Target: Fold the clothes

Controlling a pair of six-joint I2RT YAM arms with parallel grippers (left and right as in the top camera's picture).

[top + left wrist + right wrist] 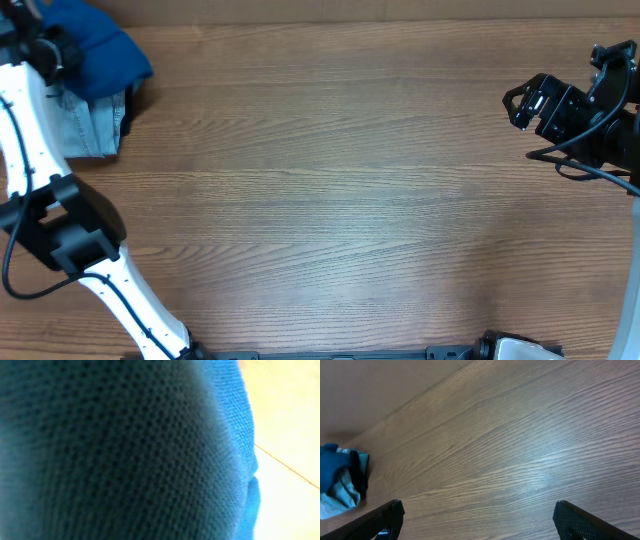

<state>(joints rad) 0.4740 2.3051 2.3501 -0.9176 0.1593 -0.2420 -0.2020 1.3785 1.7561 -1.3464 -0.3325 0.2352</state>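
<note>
Polo shirt (125, 450) crowds the table's (350, 200) far-left corner, atop jeans (95, 125).

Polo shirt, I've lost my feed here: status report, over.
Left gripper at polo shirt, jaws hidden by fabric. Right gripper open, empty. Shirt bunched atop jeans at table corner.

Wide open table (350, 200) — shirt (95, 45) and jeans (90, 130) block far-left corner

overhead: straight down on table (350, 180) | left wrist: close-up on shirt (100, 450) | right wrist: oblique, toward same shirt
</note>
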